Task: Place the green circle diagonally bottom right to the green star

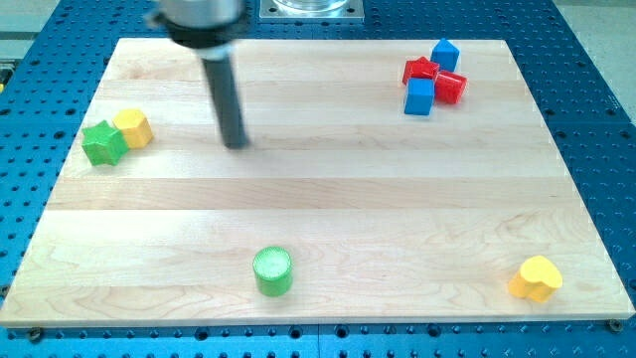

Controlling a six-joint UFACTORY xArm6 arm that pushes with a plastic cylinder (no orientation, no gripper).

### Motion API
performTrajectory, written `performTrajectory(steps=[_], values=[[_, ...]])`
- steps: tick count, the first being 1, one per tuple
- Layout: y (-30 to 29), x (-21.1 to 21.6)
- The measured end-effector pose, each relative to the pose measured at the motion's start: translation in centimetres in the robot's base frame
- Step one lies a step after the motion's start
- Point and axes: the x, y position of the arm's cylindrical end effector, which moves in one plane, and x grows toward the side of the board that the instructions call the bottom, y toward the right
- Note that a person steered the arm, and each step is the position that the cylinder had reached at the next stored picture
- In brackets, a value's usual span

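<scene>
- The wooden worktop [328, 199] lies on a blue perforated base [596, 119]; the base runs off the view on all sides, and its far edge is cut off at the view's top.
- The dark rod comes down from a blurred dark mount at the view's top left; the mount is cropped by the top edge, so the arm above it does not show.
- My tip [236, 145] rests on bare wood in the upper left part of the worktop, well apart from every block.
- The rod has no fingers, so there is nothing to be released or clenched, and nothing is being grasped.
- The green circle [272, 270] stands near the view's bottom edge, left of centre, alone and well below the tip.
- The green star [103, 142] sits near the left edge, touching a yellow block [133, 127] just to its upper right; that block's exact shape is hard to make out.
- The green circle is well apart from the green star, lower and to the view's right of it.
- At the view's upper right a cluster is packed tight: a blue cube [445, 54], a red star-like block [420, 71], a red block [450, 87] and a blue triangular block; they overlap, so their outlines are partly hidden.
- A yellow heart-like block [536, 278] lies near the bottom right corner.
- A grey metal plate [310, 8] at the top centre is mostly cut off.
</scene>
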Motion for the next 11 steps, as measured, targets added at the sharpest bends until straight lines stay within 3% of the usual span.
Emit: performTrajectory(steps=[1,2,3,4,5,6,8,9,11], values=[[9.0,6.5],[11.6,13.0],[5.6,19.5],[-0.2,18.3],[-0.6,13.9],[2.7,14.2],[8.4,7.2],[-0.4,9.2],[-6.9,13.3]])
